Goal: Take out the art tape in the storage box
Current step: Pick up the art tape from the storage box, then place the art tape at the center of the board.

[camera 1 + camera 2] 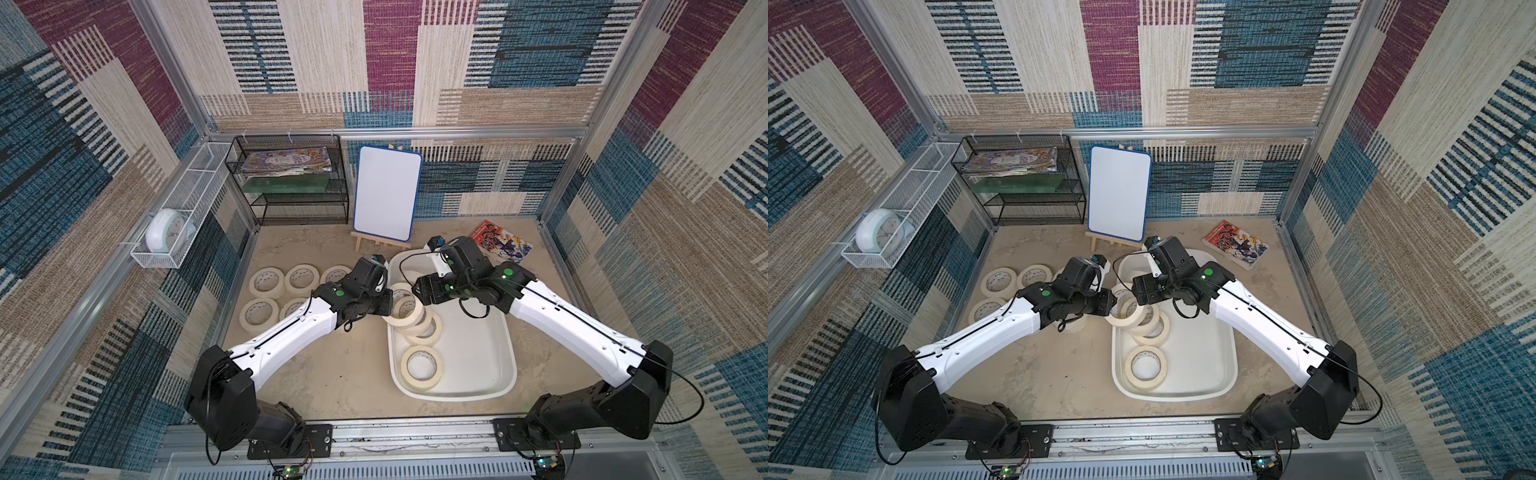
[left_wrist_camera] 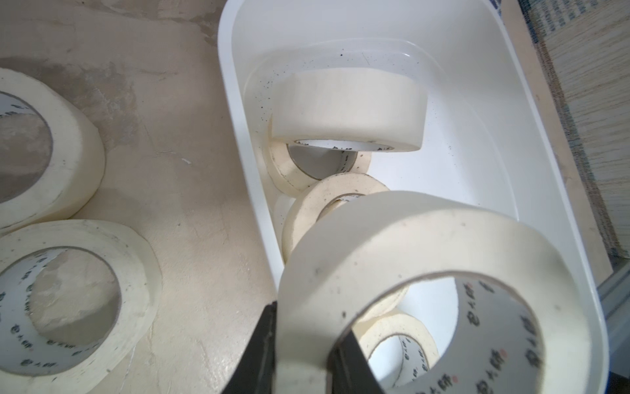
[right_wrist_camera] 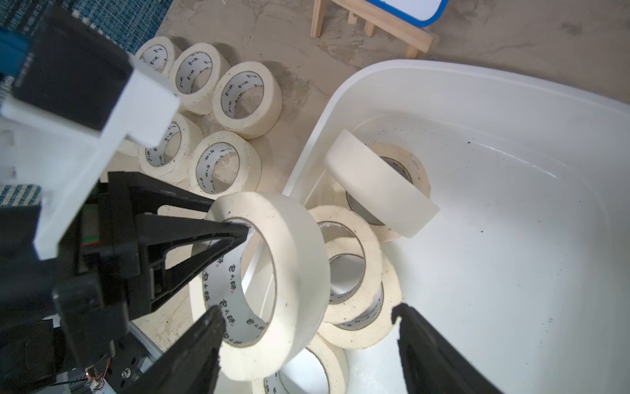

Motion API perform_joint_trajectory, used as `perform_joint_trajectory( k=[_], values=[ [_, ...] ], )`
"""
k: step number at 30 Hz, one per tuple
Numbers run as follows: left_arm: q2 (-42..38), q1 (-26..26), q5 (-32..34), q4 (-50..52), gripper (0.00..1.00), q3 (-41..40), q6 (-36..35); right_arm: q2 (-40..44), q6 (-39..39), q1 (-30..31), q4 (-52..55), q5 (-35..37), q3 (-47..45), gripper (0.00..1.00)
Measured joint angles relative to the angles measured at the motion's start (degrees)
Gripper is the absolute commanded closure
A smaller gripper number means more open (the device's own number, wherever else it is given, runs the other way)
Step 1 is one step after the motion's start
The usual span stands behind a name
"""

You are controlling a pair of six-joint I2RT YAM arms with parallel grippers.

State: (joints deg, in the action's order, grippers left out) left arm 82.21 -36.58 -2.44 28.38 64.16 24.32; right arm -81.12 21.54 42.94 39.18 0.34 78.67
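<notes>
Right wrist view, entry: your left gripper [image 3: 227,218] is clamped on the wall of one art tape roll [image 3: 300,259], with one finger inside the white core and the other on the cream outside. The roll hangs on edge, tilted, over the left rim of the storage box [image 3: 511,238]. Your right gripper [image 3: 306,344] has its jaws wide apart, with the lower part of that roll between them. You cannot tell from this view whether either finger touches it.

Left wrist view: same grip. The black fingers [image 2: 255,358] pinch the roll wall, and dark print shows inside the core.

Box contents, in both top views:
- A flat roll [image 1: 422,368] lies at the near end.
- A heap of rolls [image 1: 428,332] overlaps along the left wall, about midway.
- In the right wrist view a tilted roll [image 3: 378,184] leans on another at the far end of the heap.

Outside the box: at least six rolls [image 1: 302,277] lie flat on the sandy table [image 1: 332,374], left of the box, in two rows.

Background:
- A whiteboard [image 1: 386,193] stands on a wooden easel at the far side.
- A black wire rack [image 1: 291,178] stands far left.
- A comic book [image 1: 500,243] lies far right, near the box's far end.
</notes>
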Motion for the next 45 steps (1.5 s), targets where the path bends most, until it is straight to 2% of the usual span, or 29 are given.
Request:
perform_joint_trajectory(
  k=[3,7,13,17,23,30,35,40,45],
  values=[
    [-0.39,0.52,1.7,1.64,1.0,-0.13,-0.59,1.75,-0.02,-0.28,0.37,1.05,0.39,0.18],
    [-4.66,2.93,4.52,4.17,1.0,-2.19,-0.96,3.67,-0.28,-1.77,0.37,2.05,0.04,0.17],
    [-16.44,11.89,7.67,10.1,1.0,-9.75,0.44,4.55,-1.49,-5.35,0.24,1.38,-3.8,0.18],
    [-26.69,17.18,11.82,13.7,1.0,-17.57,6.08,4.48,-2.64,-6.38,-0.52,-0.61,-4.66,0.18],
    [-34.62,18.32,11.08,17.84,1.0,-29.2,16.31,3.98,-4.44,-8.37,-2.27,-2.71,-6.14,0.18],
    [-32.11,18.34,9.51,17.49,1.0,-35.17,20.46,3.78,-5.81,-10.1,-3.74,-4.59,-7.69,0.18],
    [-24.57,18.12,8.83,13.09,1.0,-35.23,20.06,3.72,-5.99,-10.88,-4.39,-4.7,-9.2,0.18],
    [-20.46,17.86,8.94,8.81,1.0,-34.58,18.84,3.65,-5.97,-11.15,-4.87,-4.74,-10.03,0.18],
    [-18.21,17.84,9.11,5.7,0.92,-34.25,17.33,2.43,-5.97,-11.82,-5.84,-4.72,-10.88,0.17]
  ],
)
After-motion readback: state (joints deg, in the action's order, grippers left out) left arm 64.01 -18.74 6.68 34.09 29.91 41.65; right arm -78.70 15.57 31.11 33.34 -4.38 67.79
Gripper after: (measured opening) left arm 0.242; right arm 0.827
